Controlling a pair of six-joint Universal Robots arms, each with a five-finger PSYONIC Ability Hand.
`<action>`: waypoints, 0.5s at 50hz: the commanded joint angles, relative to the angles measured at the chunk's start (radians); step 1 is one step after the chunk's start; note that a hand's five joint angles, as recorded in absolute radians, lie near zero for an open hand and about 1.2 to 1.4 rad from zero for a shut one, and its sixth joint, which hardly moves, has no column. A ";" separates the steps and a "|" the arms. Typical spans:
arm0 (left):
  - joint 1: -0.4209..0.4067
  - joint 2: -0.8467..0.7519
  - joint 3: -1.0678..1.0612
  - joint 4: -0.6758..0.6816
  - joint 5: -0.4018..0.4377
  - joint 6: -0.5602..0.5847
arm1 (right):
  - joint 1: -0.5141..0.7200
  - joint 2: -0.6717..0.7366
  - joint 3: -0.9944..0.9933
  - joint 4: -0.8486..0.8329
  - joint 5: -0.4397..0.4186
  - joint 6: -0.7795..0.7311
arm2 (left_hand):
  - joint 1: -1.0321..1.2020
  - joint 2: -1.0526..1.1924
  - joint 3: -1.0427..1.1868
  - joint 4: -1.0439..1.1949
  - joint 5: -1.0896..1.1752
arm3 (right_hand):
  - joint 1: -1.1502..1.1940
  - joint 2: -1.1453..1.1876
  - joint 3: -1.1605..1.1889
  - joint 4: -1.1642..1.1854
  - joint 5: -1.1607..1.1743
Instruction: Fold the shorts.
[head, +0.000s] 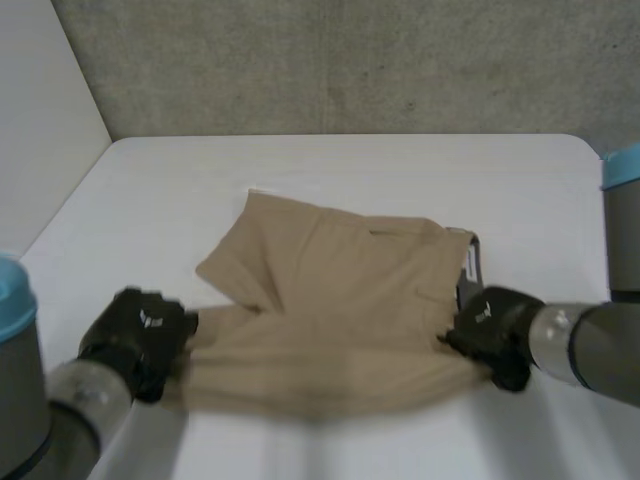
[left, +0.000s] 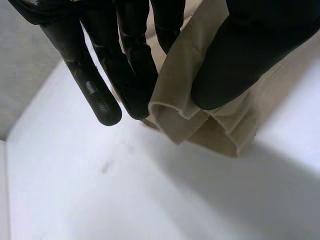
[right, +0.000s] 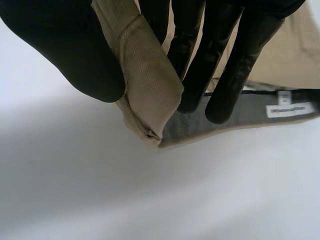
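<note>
Where the tan shorts (head: 340, 290) lie across the middle of the white table (head: 350, 160), the cloth reads as a soft, matte weave with a fine rib. One leg spreads flat toward 11 o'clock and the waistband (head: 466, 262) stands at about 3 o'clock. The near edge, at 6 o'clock, is gathered into a long, loose band stretched between the two hands. Behind the table rises a rough grey concrete wall (head: 350, 60).

The left hand (head: 140, 335) sits at roughly 8 o'clock from the shorts, at the leg end. Its wrist view shows glossy black fingers (left: 132, 65) hanging nearly straight on one side of the cloth and the thumb (left: 235, 70) on the other. A stitched hem (left: 170, 107) is pinched between them, with bunched folds drooping just below the fingertips, clear of the tabletop.

The right hand (head: 495, 335) is at about 4 o'clock, at the waistband end. In its own wrist view the thumb (right: 65, 55) presses a folded, ribbed corner of the waistband against the straight fingers (right: 235, 70), so this hand too is closed on the cloth in a pinch. The corner curls just past the thumb tip. Beside the fingertips the waistband turns open, showing a smooth grey lining (right: 220, 122) and a small white rectangular label (right: 290, 109) sewn onto it.
</note>
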 joint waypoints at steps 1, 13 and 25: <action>-0.048 0.081 -0.040 -0.039 0.026 0.082 | -0.022 -0.076 0.090 0.059 -0.042 -0.078 | 0.289 0.199 0.203 0.194 0.244 | 0.427 0.220 0.214 0.205 0.241; -0.035 -0.253 0.213 0.258 0.022 0.105 | -0.021 0.095 -0.105 -0.190 -0.004 0.138 | 0.289 0.199 0.203 0.194 0.244 | 0.427 0.220 0.214 0.205 0.241; -0.031 -0.667 0.618 0.471 -0.029 0.149 | -0.017 0.359 -0.441 -0.354 0.135 0.175 | 0.289 0.199 0.203 0.194 0.244 | 0.427 0.220 0.214 0.205 0.241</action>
